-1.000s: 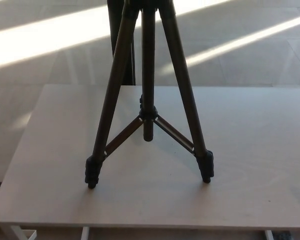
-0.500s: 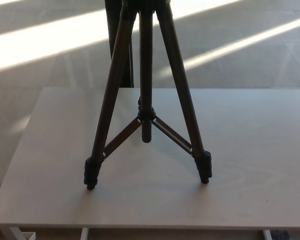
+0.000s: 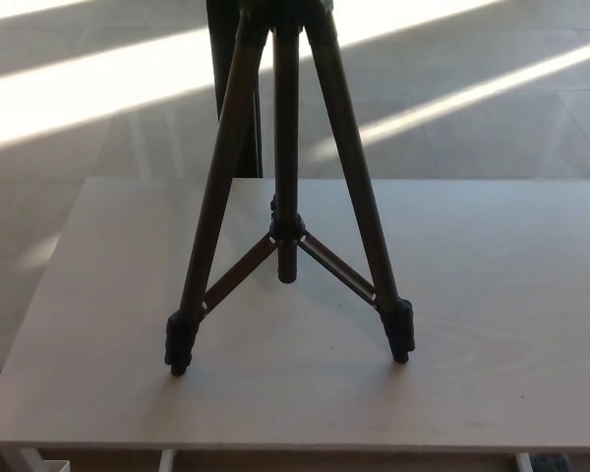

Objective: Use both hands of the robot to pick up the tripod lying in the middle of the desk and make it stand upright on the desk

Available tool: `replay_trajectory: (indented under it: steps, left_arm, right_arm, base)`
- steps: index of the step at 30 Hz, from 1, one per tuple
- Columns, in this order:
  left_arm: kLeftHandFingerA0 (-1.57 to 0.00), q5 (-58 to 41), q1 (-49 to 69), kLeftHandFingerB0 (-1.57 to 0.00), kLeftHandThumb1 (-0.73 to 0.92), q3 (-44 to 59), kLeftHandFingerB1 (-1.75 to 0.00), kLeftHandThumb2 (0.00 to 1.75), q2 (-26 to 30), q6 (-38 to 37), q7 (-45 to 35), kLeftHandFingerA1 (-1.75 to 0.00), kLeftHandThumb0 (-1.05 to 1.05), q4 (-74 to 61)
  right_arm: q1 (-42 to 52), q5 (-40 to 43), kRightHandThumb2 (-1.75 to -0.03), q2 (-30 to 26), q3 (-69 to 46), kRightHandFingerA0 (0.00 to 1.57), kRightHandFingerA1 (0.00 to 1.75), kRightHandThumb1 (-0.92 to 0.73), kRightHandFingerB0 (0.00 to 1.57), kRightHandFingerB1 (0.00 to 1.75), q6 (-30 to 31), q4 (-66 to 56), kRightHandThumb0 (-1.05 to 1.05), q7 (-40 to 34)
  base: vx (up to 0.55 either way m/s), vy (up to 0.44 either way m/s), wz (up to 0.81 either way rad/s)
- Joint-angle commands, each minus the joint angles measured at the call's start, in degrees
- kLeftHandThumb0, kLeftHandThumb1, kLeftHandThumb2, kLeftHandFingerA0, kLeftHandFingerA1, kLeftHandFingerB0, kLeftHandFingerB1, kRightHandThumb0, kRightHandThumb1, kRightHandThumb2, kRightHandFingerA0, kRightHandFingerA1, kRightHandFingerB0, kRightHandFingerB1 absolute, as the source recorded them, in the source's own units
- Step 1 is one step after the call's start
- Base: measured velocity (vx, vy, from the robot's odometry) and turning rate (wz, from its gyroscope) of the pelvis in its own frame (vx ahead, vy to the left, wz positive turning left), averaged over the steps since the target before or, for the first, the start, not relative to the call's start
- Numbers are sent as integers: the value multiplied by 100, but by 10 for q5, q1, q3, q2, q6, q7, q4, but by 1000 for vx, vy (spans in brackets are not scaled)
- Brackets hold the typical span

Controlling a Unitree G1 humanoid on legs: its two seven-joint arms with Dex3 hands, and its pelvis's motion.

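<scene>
Neither robot hand appears anywhere in the head view, so their state and pose cannot be told, nor can the tripod's place relative to them. The dark brown metal tripod (image 3: 287,197) stands upright in the middle of the frame, its top cut off by the upper edge. Two front legs splay to black feet resting on the pale wooden desk (image 3: 492,324), one at lower left of centre, one at lower right of centre. The centre column hangs between them, its lower end clear of the desk top, with two braces running out from it to the front legs. A dark upright thing shows behind the desk, at upper centre. Beyond the desk, the grey floor (image 3: 79,88) carries bright diagonal bands of sunlight.
</scene>
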Motion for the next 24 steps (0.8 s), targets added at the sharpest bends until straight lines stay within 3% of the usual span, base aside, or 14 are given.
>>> replay_trajectory:
  steps: [1,6,7,8,14,15,16,17,18,19,20,22,23,24]
  left_arm:
    - [-29,-73,-22,-27,79,26,-44,63,30,-92,-5,-63,-62,136]
    - [-38,-82,-21,-20,61,21,-53,100,38,-97,-12,-69,-62,152]
    - [-35,-88,-21,-22,62,23,-54,99,39,-99,-15,-68,-67,157]
    - [-42,-97,-22,-35,74,29,-48,63,40,-101,-11,-68,-63,161]
    - [-47,-119,-29,-33,75,28,-48,62,50,-108,-12,-69,-61,184]
    - [-50,-120,-33,-35,73,26,-48,63,49,-109,-10,-69,-61,186]
    - [-50,-123,-38,-35,74,20,-49,63,48,-111,-8,-70,-61,189]
    - [-49,-124,-37,-33,75,18,-49,62,49,-113,-11,-70,-60,191]
    - [-41,-127,-34,-31,76,15,-48,63,50,-117,-16,-68,-59,194]
    - [-41,-130,-34,-31,76,13,-48,63,51,-118,-19,-68,-59,195]
    - [-43,-130,-34,-32,75,7,-48,63,51,-121,-16,-68,-60,196]
    - [-47,-130,-36,-37,73,-1,-50,63,52,-128,-3,-70,-61,199]
    - [-47,-133,-35,-37,73,-4,-50,63,54,-127,-2,-71,-61,201]
    - [-47,-139,-36,-38,72,-1,-50,63,54,-124,-1,-71,-60,203]
  right_arm:
    - [-92,94,-97,18,-62,0,9,-69,0,0,-88,176,-92,-61]
    - [-80,75,-97,27,-37,0,5,-69,0,0,-105,201,-91,-26]
    - [-80,74,-64,26,-33,0,7,-79,0,15,-113,210,-70,-25]
    - [-78,66,-98,27,-25,0,16,-61,0,15,-126,225,-79,-21]
    - [-84,49,-98,21,12,3,25,-59,3,24,-152,252,-72,-28]
    - [-82,44,-62,18,19,7,34,-74,8,24,-156,252,-75,-32]
    - [-79,40,-95,13,31,3,41,-57,8,25,-162,252,-77,-35]
    - [-78,46,-95,14,31,9,52,-56,0,31,-163,252,-79,-33]
    - [-77,62,-62,16,25,8,44,-71,11,25,-163,249,-74,-25]
    - [-77,76,-62,18,17,8,44,-71,11,25,-162,246,-74,-15]
    - [-76,81,-93,20,17,2,46,-54,8,27,-166,243,-75,-7]
    - [-75,75,-64,18,25,9,33,-73,11,21,-177,251,-69,-4]
    - [-77,80,-93,18,21,2,41,-56,9,30,-176,257,-75,-9]
    - [-78,87,-91,19,15,3,42,-55,6,34,-176,259,-71,-8]
  base:
    - [0,0,0]
    - [0,0,0]
    - [0,0,0]
    - [0,0,0]
    - [0,0,0]
    - [0,0,0]
    - [0,0,0]
    - [0,0,0]
    - [0,0,0]
    - [0,0,0]
    - [0,0,0]
    - [0,0,0]
    - [0,0,0]
    - [0,0,0]
